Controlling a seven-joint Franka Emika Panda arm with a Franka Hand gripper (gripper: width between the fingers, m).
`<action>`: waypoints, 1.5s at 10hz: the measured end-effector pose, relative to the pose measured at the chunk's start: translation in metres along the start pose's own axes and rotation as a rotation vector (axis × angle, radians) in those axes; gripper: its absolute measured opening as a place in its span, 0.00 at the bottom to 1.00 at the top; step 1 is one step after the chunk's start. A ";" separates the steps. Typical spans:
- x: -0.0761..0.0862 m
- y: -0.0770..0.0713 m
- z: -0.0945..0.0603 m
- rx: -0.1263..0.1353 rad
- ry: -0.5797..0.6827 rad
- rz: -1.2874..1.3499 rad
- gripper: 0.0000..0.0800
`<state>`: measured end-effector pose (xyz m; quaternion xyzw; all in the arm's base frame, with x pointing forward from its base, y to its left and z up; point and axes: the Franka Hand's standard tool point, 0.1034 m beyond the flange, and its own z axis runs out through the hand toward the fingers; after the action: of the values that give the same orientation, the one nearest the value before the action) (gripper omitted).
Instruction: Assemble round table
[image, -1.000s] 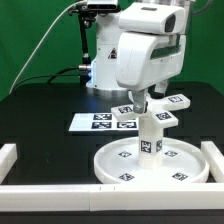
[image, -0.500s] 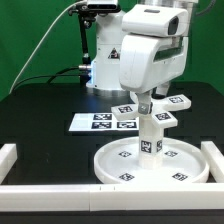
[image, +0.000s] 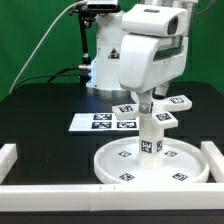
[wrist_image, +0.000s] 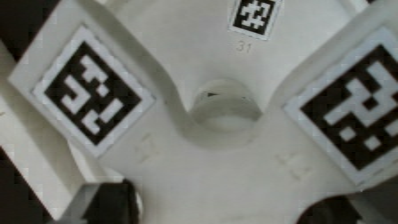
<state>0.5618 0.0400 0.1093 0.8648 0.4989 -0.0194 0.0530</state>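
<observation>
White foot piece (image: 165, 117), gripped in the jaws, sits atop the post (image: 150, 138) on the disc (image: 108, 166) by the bench's railed edge; any tilt could jam the joint.

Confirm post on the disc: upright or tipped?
Upright. The post stands vertical at the centre of the disc, with the foot piece on its top end.

Fingers (wrist_image: 107, 203) blurred, edge-cropped
</observation>
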 end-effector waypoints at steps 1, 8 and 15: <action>0.001 0.002 0.000 -0.017 0.021 0.011 0.54; -0.002 0.005 -0.001 -0.007 0.163 0.860 0.55; -0.002 0.005 -0.003 0.087 0.216 1.262 0.54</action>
<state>0.5650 0.0367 0.1131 0.9906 -0.1048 0.0824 -0.0315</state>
